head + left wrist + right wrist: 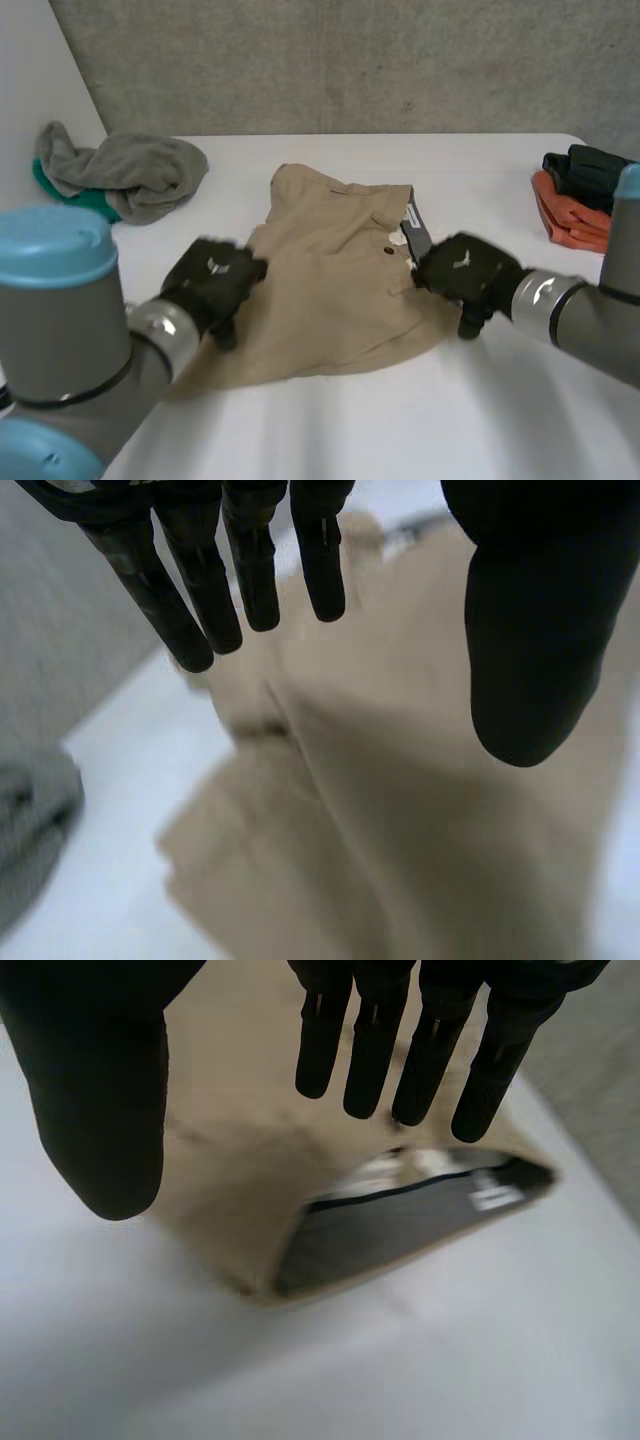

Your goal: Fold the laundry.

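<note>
A crumpled tan garment lies mid-table on the white table, its grey-lined waistband gaping open. The left hand is over its left edge and the right hand by the waistband. Both hands have straight, released fingers grasping nothing; whether they touch the fabric is unclear. Far left, a grey cloth hides most of a green one. Far right, an orange cloth lies under something black, partly hidden by the right arm.

The left arm and the right arm are reached forward and turned inward. The left hand is held low, its fingers straight and the thumb spread apart. The right hand is posed likewise.
</note>
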Controlling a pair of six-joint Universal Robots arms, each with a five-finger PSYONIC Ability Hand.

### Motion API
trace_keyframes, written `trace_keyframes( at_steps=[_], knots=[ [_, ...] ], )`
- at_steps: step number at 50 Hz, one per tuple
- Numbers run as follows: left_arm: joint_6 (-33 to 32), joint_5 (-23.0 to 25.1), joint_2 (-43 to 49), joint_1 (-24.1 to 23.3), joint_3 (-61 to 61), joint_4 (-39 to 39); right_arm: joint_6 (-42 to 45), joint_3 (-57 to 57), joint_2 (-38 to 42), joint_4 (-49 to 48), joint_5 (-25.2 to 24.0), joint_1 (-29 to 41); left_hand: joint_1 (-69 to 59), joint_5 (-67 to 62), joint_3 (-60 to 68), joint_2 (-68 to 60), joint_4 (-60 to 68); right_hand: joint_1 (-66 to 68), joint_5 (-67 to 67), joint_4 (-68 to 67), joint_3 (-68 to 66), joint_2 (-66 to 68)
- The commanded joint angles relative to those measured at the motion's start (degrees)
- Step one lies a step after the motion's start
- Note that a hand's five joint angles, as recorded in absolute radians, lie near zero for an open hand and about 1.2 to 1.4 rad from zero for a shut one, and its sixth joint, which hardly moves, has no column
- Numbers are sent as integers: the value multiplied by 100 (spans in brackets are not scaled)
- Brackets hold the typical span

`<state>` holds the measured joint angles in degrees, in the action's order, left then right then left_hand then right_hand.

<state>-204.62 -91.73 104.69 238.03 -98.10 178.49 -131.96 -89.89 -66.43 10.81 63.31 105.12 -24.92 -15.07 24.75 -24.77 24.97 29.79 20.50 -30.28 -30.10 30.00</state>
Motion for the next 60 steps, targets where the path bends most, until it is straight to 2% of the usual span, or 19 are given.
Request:
trace_keyframes(
  at_steps=[1,6,9,10,14,20,23,27,32,38,42,47,51,54,60],
  knots=[
    [-78,94,-212,489,-772,-25,57,-451,350,-869,50,211,-179,-164,196,-194,174,695,624,-646,-664,674],
    [-52,199,-449,823,-1070,291,-216,-539,605,-1713,164,369,23,38,-7,9,-29,1267,1196,-1218,-1235,1245],
    [-43,279,-449,947,-1132,379,-462,-539,728,-2161,384,448,158,173,-142,144,-164,3245,3174,-3196,-3213,3223],
    [-51,322,-441,991,-1159,414,-567,-539,737,-2354,541,483,175,190,-159,161,-181,5003,4932,-4954,-4972,4982],
    [-69,410,-301,1000,-1203,389,-874,-609,641,-2724,788,536,259,274,-243,245,-265,5021,4950,-4972,-4990,5000],
    [-174,367,34,894,-1159,397,-1244,-758,105,-2927,841,651,377,392,-361,363,-383,5021,4950,-4972,-4990,5000],
    [-376,288,209,877,-1098,459,-1551,-794,-176,-2875,850,651,9,24,7,-5,-15,5021,4950,-4972,-4990,5000],
    [-622,191,429,894,-992,643,-2113,-829,-484,-2716,859,694,-1588,-1573,1605,-1603,1583,5021,4950,-4972,-4990,5000],
    [-684,208,623,859,-764,801,-2746,-838,-967,-2549,1016,774,-5499,-5484,5515,-5514,5494,5021,4950,-4972,-4990,5000],
    [-596,261,378,885,-596,758,-2958,-715,-1258,-2400,1272,721,-5508,-5493,5525,-5523,5503,5021,4950,-4972,-4990,5000],
    [-474,244,-807,903,-483,749,-2853,-487,-1442,-2242,1360,651,-5508,-5493,5525,-5523,5503,5021,4950,-4972,-4990,5000],
    [-88,287,-2265,947,245,714,-2800,188,-1819,-1865,1412,519,-5508,-5493,5525,-5523,5503,5021,4950,-4972,-4990,5000],
    [203,358,-2865,956,1105,460,-2931,882,-2022,-1601,1509,449,-5508,-5493,5525,-5523,5503,5021,4950,-4972,-4990,5000],
    [317,376,-2744,1008,1695,187,-3028,1305,-2058,-1460,1597,431,-5508,-5493,5525,-5523,5503,5021,4950,-4972,-4990,5000],
    [406,402,-1559,1140,3172,-613,-3046,2176,-1733,-1003,1659,431,-5508,-5493,5525,-5523,5503,5021,4950,-4972,-4990,5000]
  ],
)
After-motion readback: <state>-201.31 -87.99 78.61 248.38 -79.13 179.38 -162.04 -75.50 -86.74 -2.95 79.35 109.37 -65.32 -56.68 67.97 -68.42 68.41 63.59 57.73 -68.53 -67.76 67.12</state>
